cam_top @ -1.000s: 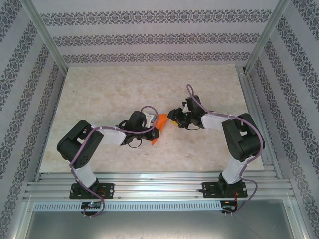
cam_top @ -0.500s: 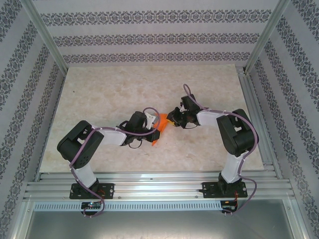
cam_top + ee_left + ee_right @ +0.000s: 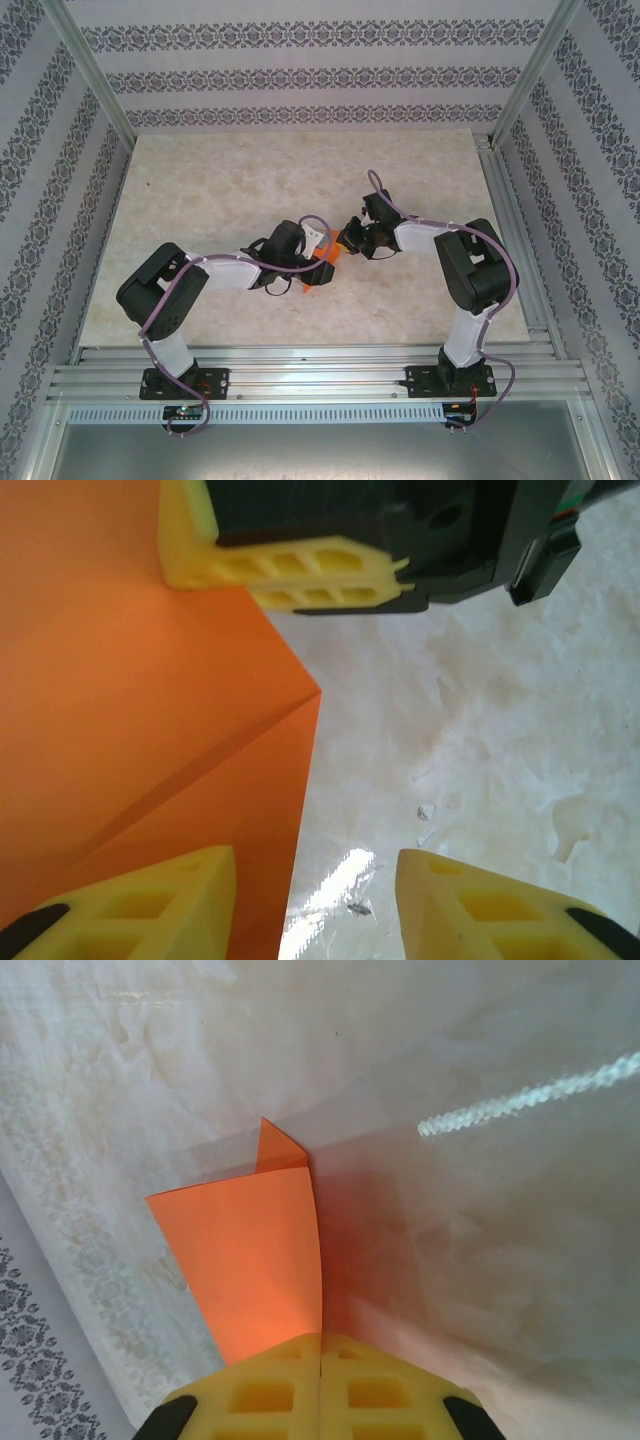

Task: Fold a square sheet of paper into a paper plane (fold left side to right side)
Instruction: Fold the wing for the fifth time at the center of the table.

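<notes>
**Pinning the orange sheet for the left-to-right fold**

The table (image 3: 200, 180) is being used as the pressing surface, and the work is being done just toward 6 o'clock of its middle. There the left arm (image 3: 225, 270) and the right arm (image 3: 470, 270) are being brought nose to nose.

The right gripper (image 3: 320, 1385) is being kept clenched on the orange sheet (image 3: 130, 700), whose edge is being pinched between its closed fingers. In the left wrist view those fingers (image 3: 290, 570) are being seen at 12 o'clock. The left gripper (image 3: 315, 905) is being held released, with its jaws apart and bare table between them. The sheet is lying at its 9 o'clock, by one fingertip.

The sheet is already being carried as a layered piece, with a diagonal crease ending in a corner (image 3: 318, 692).

Judged from this, the step is being done well if the right pinch is being kept firm while the left jaws are being re-placed on the free side. The layers should be aligned edge to edge before any crease is being pressed, since thin paper is likely to skew or buckle.
</notes>
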`<state>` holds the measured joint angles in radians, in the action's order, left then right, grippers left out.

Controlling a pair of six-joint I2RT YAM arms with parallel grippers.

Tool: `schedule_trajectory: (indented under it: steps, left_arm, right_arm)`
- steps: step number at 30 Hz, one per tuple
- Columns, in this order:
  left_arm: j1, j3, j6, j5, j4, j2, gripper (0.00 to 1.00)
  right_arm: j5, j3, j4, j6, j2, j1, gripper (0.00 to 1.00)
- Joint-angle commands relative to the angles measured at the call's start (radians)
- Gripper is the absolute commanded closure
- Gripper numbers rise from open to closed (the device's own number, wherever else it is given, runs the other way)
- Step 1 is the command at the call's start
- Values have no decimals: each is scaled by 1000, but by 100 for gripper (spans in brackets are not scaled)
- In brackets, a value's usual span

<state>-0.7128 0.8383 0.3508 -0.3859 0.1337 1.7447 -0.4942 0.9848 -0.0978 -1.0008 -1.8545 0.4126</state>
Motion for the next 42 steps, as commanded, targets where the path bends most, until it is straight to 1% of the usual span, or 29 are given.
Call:
schedule_trajectory:
  steps: [1,6,9,12,15,20,22,26,28,30,34,38,42]
  left_arm:
    - [-11,44,-50,72,-69,-8,50]
    - [-43,77,-102,143,-117,2,41]
    - [-91,97,-154,237,-152,1,37]
    - [-135,116,-198,336,-182,-2,36]
    - [-165,143,-220,437,-227,8,35]
    - [-199,173,-237,566,-274,36,36]
    - [-207,184,-241,599,-287,52,36]
    - [-221,205,-242,628,-305,85,39]
    - [-228,215,-243,642,-316,97,42]
    - [-233,225,-243,650,-322,105,47]
    - [-235,231,-242,656,-331,110,68]
    - [-235,227,-229,654,-336,108,84]
    - [-230,218,-194,619,-331,97,95]
  right_arm:
    - [16,26,-6,10,18,14,100]
    - [12,19,4,-6,18,16,100]
    - [2,17,8,-15,19,15,100]
    - [0,13,3,-18,27,15,100]
    - [2,13,-1,-21,32,17,100]
    - [-3,11,6,-29,34,19,100]
    - [-5,10,8,-29,33,18,100]
    - [-9,8,15,-34,30,21,100]
    - [-10,7,16,-35,29,22,100]
    - [-10,7,18,-34,29,22,100]
    - [-14,4,24,-32,28,22,100]
    - [-18,-2,32,-21,43,19,100]
    - [-20,-15,22,14,84,0,91]
